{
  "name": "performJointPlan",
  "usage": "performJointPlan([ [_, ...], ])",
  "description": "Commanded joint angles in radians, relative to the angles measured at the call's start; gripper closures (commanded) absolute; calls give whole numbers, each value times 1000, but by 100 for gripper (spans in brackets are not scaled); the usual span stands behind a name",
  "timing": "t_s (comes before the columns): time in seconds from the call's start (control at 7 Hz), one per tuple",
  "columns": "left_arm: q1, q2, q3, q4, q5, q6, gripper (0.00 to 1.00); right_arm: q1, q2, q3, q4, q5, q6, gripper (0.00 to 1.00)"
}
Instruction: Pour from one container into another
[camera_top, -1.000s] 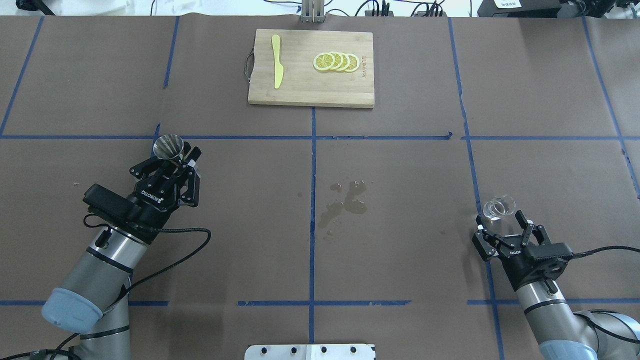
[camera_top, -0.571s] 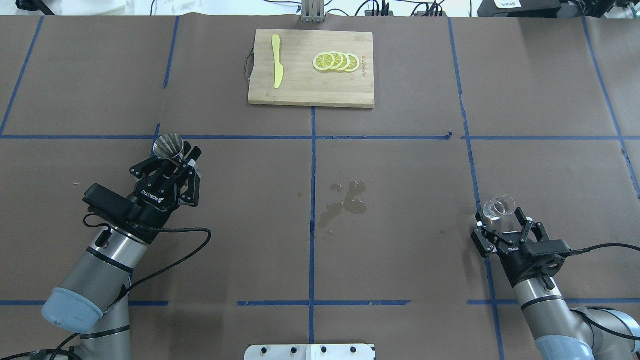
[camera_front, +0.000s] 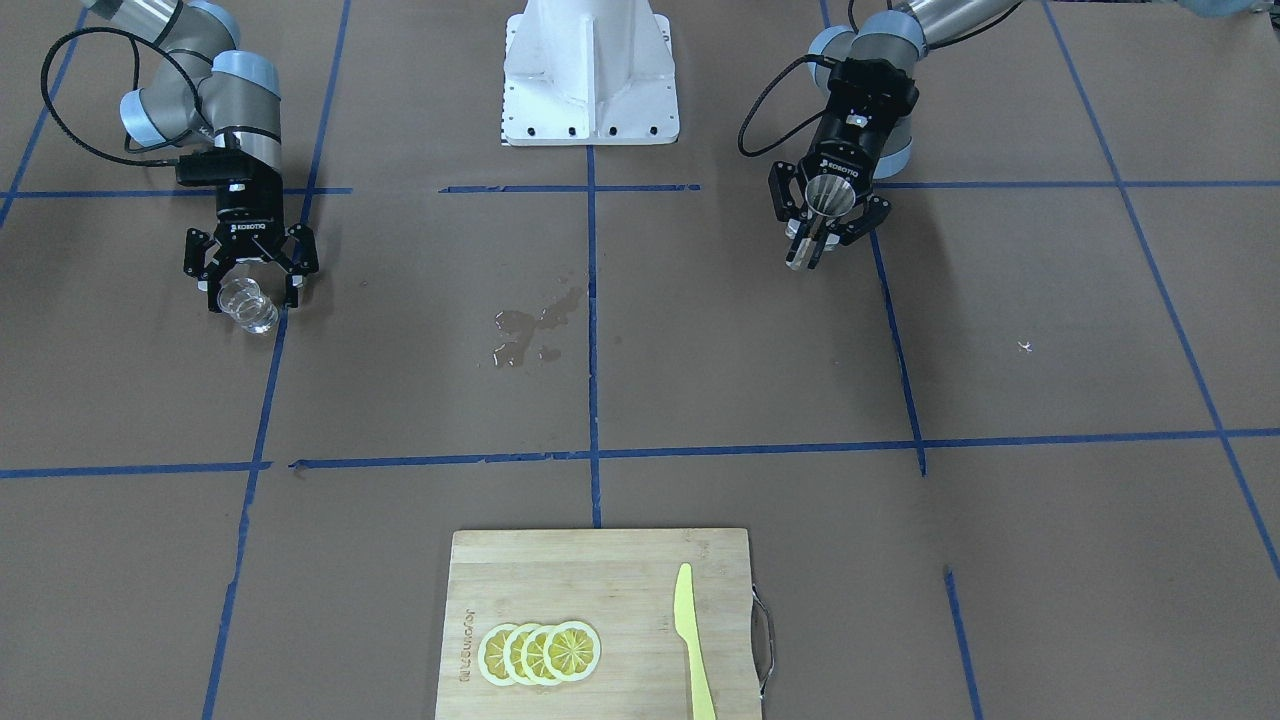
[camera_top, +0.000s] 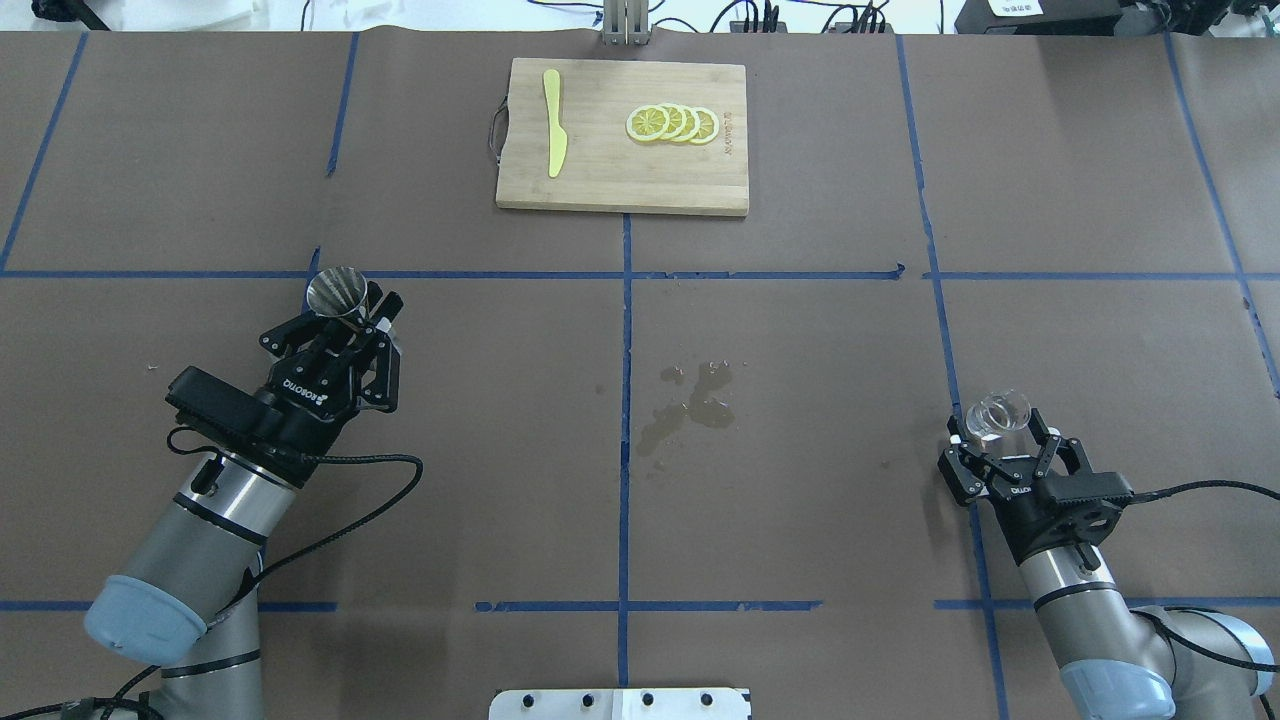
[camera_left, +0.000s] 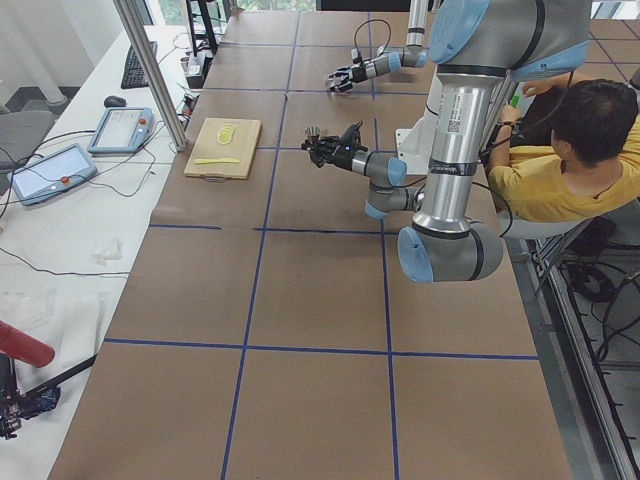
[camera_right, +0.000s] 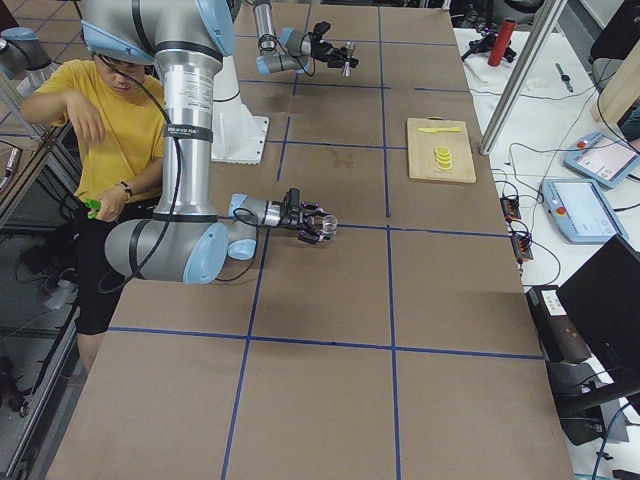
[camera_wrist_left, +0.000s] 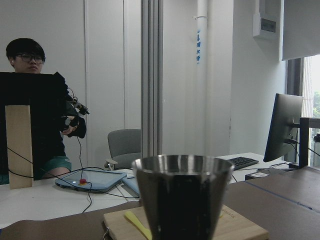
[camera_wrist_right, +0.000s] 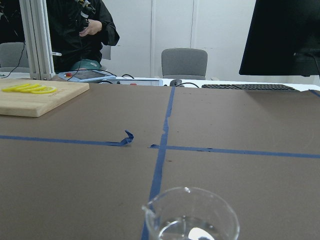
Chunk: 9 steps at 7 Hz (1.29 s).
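Glass (camera_top: 997, 413) upright on the counter (camera_top: 800, 500) at the robot's right, a little clear liquid apparently in its bottom, set between the spread fingers of the right claw (camera_top: 1000, 435), released and not yet gripping. Jigger (camera_top: 336, 291) well apart on the robot's left, mouth up, with the left claw (camera_front: 810, 252) clenched on its lower part; lifted clear of the counter. Step in hand, by judgement: taking the glass. Best done by closing squarely on the wall below the thick rim, with even contact from both fingers so as not to shove or tip it; then lifting level, carrying across to the jigger, and tilting slowly over that narrow mouth. Smooth wall likely slippery; firm but gentle grip advised. Counter covered in brown paper, ruled with blue tape (camera_top: 626, 300); wet patch (camera_top: 690, 405) near the middle; at the far edge a board (camera_top: 610, 180) with lemon slices (camera_top: 672, 123) and a yellow knife (camera_top: 553, 122). Beyond, tablets (camera_left: 120, 128), a monitor (camera_wrist_left: 282, 127), a grey chair (camera_wrist_right: 184, 62), a seated person in yellow (camera_left: 560, 150).
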Motion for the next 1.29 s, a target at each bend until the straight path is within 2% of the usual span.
performJointPlan([
  [0.0, 0, 0, 0, 0, 0, 0, 100, 5, 1, -2, 0, 8, 4, 1],
  [0.71, 0, 0, 0, 0, 2, 0, 100, 13, 5, -20, -2, 28, 3, 2],
  [0.86, 0, 1, 0, 0, 2, 0, 100, 15, 15, -22, 0, 28, 3, 12],
  [1.0, 0, 0, 0, 0, 2, 0, 100, 16, 15, -36, 0, 28, 3, 29],
  [1.14, 0, 1, 0, 0, 2, 0, 100, 16, 15, -43, 0, 28, 3, 54],
])
